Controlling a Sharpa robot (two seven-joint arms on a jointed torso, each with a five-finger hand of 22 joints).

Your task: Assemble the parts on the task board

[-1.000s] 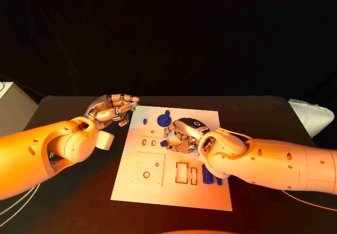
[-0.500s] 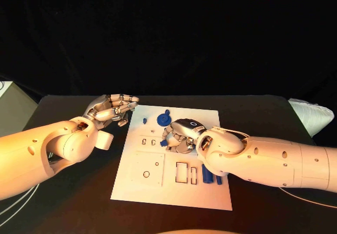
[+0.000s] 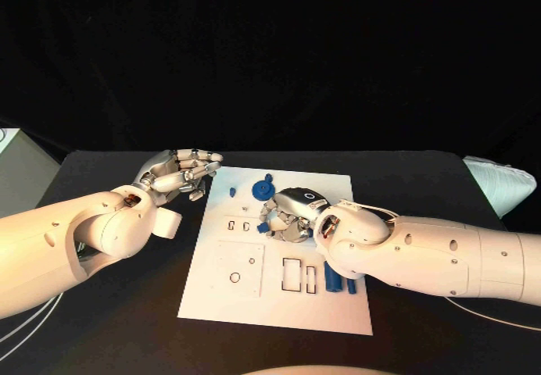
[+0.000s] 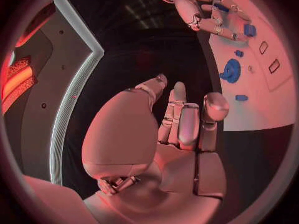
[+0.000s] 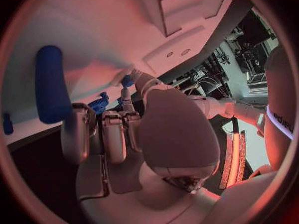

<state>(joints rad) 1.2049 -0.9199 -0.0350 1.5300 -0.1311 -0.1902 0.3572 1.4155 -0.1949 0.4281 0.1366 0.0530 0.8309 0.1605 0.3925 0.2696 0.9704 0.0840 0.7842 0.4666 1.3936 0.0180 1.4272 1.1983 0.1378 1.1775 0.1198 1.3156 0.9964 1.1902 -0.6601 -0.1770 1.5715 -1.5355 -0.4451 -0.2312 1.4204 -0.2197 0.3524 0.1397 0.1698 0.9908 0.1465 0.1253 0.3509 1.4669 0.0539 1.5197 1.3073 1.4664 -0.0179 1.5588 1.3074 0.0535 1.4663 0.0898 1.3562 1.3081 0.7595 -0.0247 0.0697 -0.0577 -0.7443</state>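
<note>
The white task board (image 3: 226, 312) lies in the middle of the black table. My right hand (image 3: 291, 211) hovers over the board's middle, fingers curled, pinching a small blue part (image 3: 262, 228) at its fingertips; the same part (image 5: 98, 104) shows by the fingers (image 5: 77, 129) in the right wrist view. My left hand (image 3: 180, 173) hangs just off the board's far left corner with fingers curled in on nothing (image 4: 181, 129). A round blue part (image 3: 262, 189) and a tiny blue piece (image 3: 232, 193) sit on the far end of the board. Two blue bars (image 3: 334, 278) lie beside my right forearm.
The board carries rectangular slots (image 3: 300, 278) and a square raised plate (image 3: 239, 269) toward the near side. A white bundle (image 3: 498, 187) sits at the table's right edge and a pale box (image 3: 17, 172) at its left edge.
My right hand has crept slightly to the left over the board with the small blue part. The left hand has stayed where it was.
</note>
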